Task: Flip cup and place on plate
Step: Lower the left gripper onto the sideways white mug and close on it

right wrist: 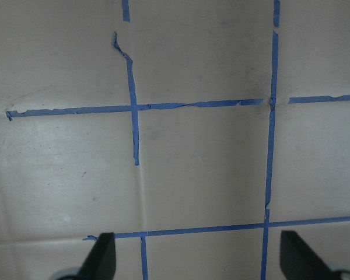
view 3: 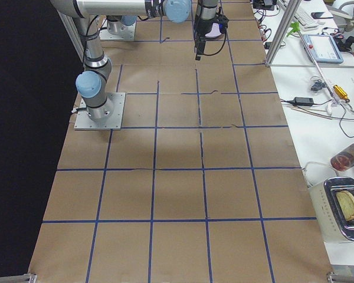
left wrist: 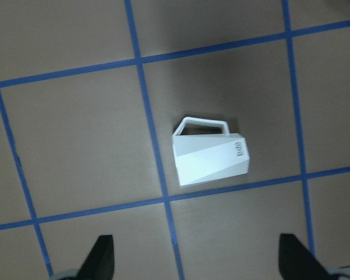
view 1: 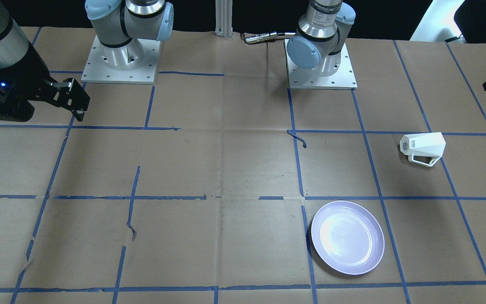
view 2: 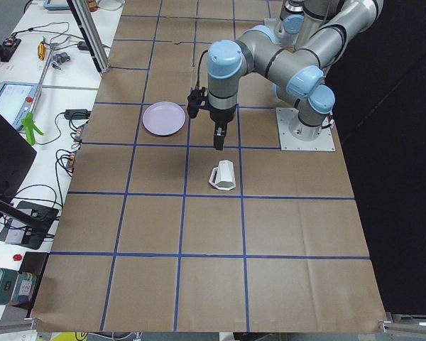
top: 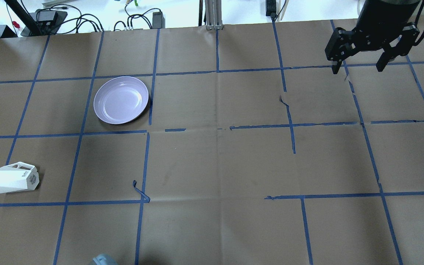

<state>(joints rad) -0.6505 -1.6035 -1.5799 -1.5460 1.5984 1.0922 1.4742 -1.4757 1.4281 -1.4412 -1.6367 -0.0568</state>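
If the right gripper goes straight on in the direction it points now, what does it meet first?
Most likely only the paper-covered table. The right gripper points down, and its wrist view shows just brown paper and blue tape lines beneath it, no object.

The cup lay on its side at the centre of the frame, on brown paper crossed by blue tape. Its open handle pointed to 12 o'clock, and the end with the dark lettering faced 3 o'clock. One tape line ran just beside the cup at 9 o'clock and another just under it at 6 o'clock; they crossed near its 7 o'clock corner. The left gripper showed only as two dark fingers at 7 and 5 o'clock, spread wide and well apart from the cup.
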